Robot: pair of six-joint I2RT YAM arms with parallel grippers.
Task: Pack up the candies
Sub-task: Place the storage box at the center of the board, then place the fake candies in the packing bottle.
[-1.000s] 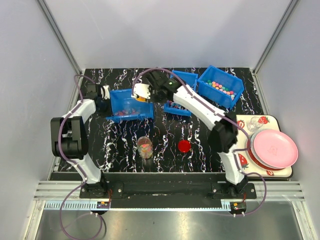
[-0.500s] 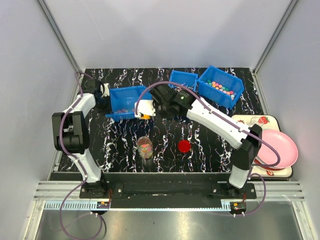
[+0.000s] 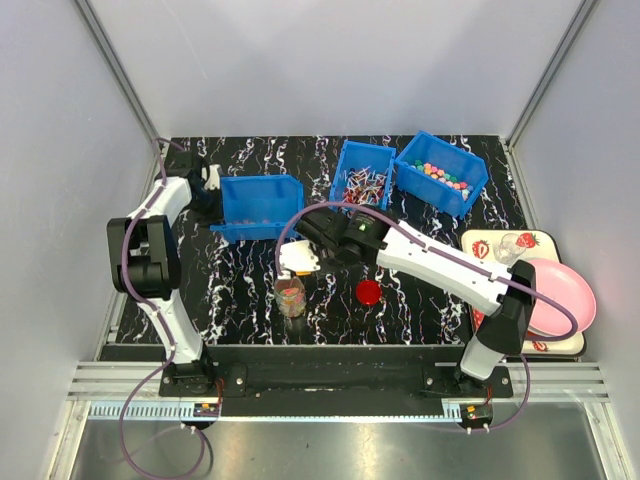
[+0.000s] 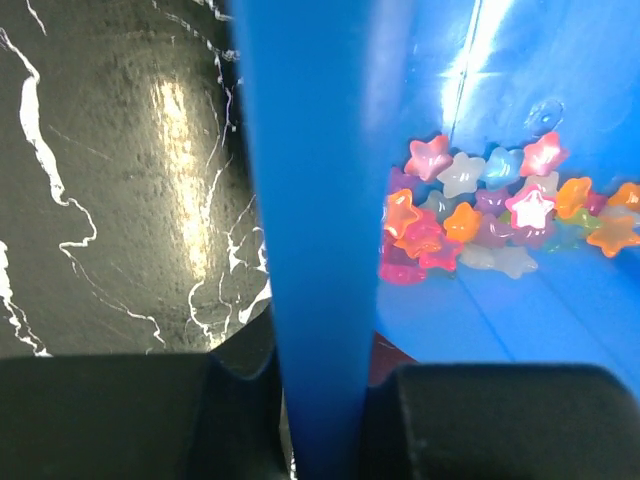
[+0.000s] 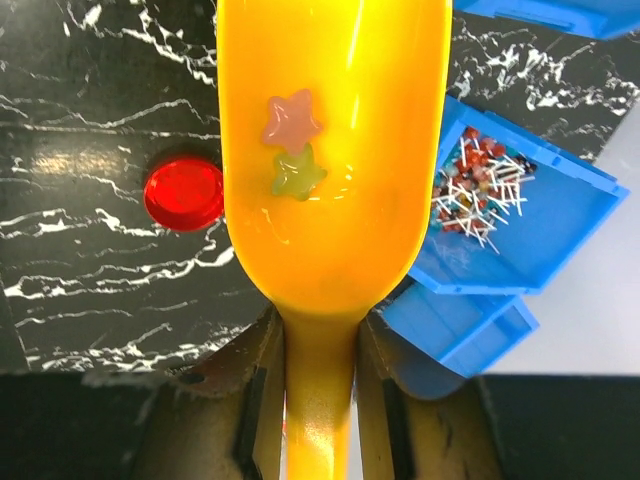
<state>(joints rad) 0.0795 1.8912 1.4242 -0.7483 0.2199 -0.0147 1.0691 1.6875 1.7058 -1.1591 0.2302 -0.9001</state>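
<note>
My right gripper [image 3: 299, 258] [image 5: 320, 350] is shut on the handle of a yellow scoop [image 5: 330, 150]. The scoop holds two star-shaped candies, one pink [image 5: 292, 118] and one green [image 5: 298, 172]. It hovers just above a small clear jar [image 3: 290, 297] that has colourful candies in it. My left gripper [image 3: 205, 186] [image 4: 315, 400] is shut on the wall of the left blue bin [image 3: 255, 205] [image 4: 310, 230]. More star candies [image 4: 480, 210] lie inside that bin. A red lid [image 3: 368, 291] [image 5: 183, 193] lies right of the jar.
A middle blue bin [image 3: 362, 183] [image 5: 500, 215] holds small lollipops with white sticks. A right blue bin [image 3: 442, 172] holds small pastel balls. A pink plate [image 3: 555, 297] sits on a strawberry-print tray [image 3: 500, 245] at the right edge.
My right arm has swung the scoop from the left blue bin toward the front, to above the jar. The left bin has settled slightly back with my left gripper still on it.
</note>
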